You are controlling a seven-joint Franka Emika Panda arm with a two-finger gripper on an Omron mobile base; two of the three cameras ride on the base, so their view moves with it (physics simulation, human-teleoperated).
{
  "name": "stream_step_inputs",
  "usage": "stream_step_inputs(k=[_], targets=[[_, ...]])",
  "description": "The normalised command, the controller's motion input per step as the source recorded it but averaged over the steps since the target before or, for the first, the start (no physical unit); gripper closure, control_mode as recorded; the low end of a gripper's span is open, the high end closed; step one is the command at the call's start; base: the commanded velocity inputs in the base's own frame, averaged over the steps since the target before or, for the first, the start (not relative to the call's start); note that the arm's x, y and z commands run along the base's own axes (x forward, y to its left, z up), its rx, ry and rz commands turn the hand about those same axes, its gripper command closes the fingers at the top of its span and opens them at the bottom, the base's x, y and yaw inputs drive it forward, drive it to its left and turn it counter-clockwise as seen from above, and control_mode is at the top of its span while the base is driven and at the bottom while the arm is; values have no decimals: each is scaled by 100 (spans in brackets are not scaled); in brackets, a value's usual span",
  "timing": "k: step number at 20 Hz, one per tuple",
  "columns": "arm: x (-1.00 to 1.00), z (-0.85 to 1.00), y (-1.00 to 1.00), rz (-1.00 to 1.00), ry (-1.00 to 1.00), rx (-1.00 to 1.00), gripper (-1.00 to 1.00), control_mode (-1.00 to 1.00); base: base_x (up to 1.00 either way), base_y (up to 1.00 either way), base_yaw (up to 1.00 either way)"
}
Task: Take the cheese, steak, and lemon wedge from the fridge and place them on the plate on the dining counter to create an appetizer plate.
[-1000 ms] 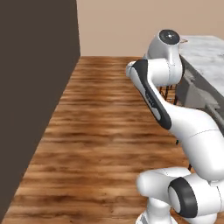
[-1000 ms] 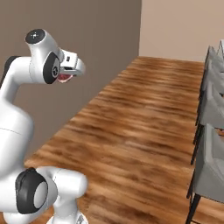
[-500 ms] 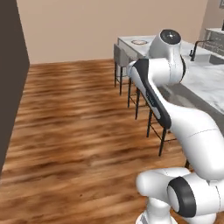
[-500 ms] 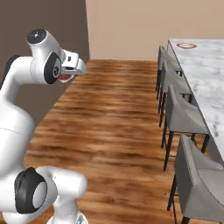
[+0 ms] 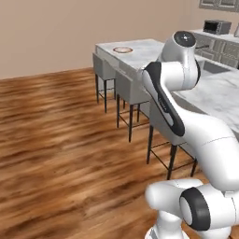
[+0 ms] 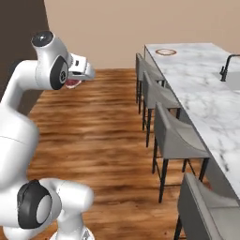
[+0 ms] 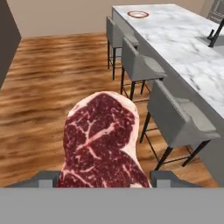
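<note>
The steak [image 7: 103, 144], a dark red marbled slab with a pale fat edge, sits between my two fingertips, and the gripper [image 7: 105, 179] is shut on it. In the right base view the gripper [image 6: 79, 75] is held high over the wooden floor with the red steak [image 6: 71, 84] showing under it. The plate [image 7: 138, 14], white with a red-brown rim, lies at the far end of the dining counter [image 7: 175, 35], well away from the gripper. The same plate [image 5: 123, 49] [image 6: 166, 51] appears in both base views. Cheese and lemon wedge are out of view.
Grey stools [image 6: 176, 136] [image 5: 130, 88] line the near side of the dining counter [image 6: 201, 79]. A black faucet [image 6: 226, 68] rises from the marble. A dark tall panel [image 6: 23, 23] stands at the left. A microwave [image 5: 216, 26] sits on the back wall counter.
The whole picture has swung as the base turned: the dark panel slid off to the left while the dining counter, stools and plate came into view. The arm holds its pose with the steak.
</note>
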Motion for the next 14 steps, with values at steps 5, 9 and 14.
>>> stream_step_inputs(k=[5,9,14], targets=[[0,0,0,0,0,0,100,100,100,54,-31],[0,0,0,0,0,0,100,100,100,65,-33],[0,0,0,0,0,0,100,100,100,64,-38]])
